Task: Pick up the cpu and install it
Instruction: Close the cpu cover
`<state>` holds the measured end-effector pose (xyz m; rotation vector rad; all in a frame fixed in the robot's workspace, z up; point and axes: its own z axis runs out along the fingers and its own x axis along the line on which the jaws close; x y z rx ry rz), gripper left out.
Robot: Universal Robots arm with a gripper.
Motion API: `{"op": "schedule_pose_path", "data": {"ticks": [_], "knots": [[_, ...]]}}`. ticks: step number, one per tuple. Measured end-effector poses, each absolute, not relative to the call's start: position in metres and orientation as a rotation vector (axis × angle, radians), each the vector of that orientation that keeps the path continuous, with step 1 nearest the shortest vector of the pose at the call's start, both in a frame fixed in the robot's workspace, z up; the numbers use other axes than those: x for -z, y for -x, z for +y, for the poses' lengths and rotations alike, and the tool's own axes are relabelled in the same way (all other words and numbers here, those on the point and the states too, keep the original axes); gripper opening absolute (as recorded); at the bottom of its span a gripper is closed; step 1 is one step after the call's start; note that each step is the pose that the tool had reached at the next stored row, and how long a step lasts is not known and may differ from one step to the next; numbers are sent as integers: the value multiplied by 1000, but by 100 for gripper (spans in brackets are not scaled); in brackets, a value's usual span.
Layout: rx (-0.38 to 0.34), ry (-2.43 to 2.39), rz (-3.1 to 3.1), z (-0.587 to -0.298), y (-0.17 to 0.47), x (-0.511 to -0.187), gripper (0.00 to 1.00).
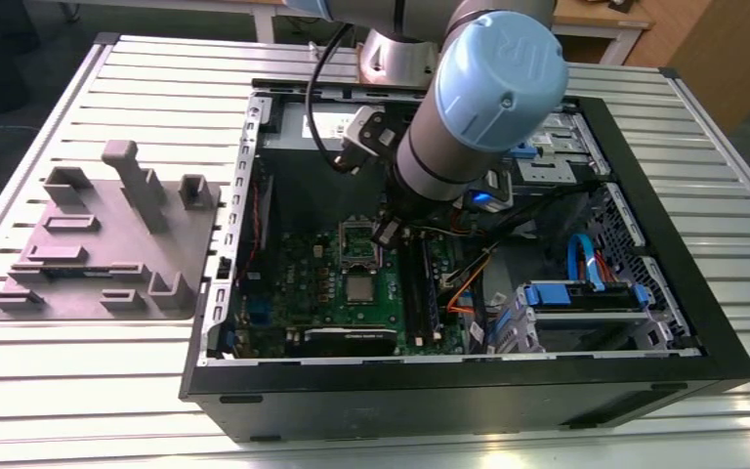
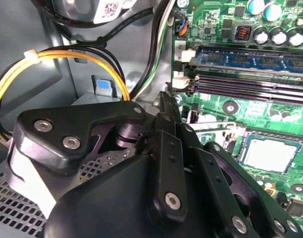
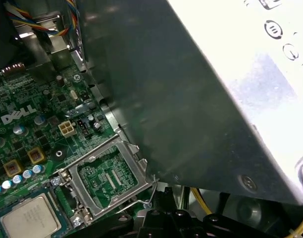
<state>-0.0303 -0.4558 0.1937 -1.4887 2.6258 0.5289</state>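
Note:
The cpu (image 1: pixel 358 286), a small square chip with a silvery top, lies flat in its socket on the green motherboard (image 1: pixel 300 283). It also appears in both wrist views (image 2: pixel 268 154) (image 3: pixel 30 219). Beside it, the metal socket frame (image 3: pixel 107 176) (image 1: pixel 355 244) stands swung open, showing the board through its window. My gripper (image 1: pixel 386 234) hangs inside the case at the far end of that frame, a few centimetres from the cpu. In the second wrist view its black fingers (image 2: pixel 165 106) lie pressed together with nothing between them.
The open black PC case (image 1: pixel 479 386) lies on a slatted metal table. A grey fixture plate (image 1: pixel 102 249) sits at the exterior view's left. Memory slots (image 2: pixel 250 82), yellow and black cables (image 2: pixel 67 55), a metal power-supply box (image 3: pixel 216 99) and a blue drive caddy (image 1: pixel 581 293) crowd the gripper.

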Motion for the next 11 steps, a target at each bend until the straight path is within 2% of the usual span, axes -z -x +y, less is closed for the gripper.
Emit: {"op": "schedule_pose_path", "data": {"ticks": [11], "knots": [[-502,1495,2640,-455,31,-198,10]]}}
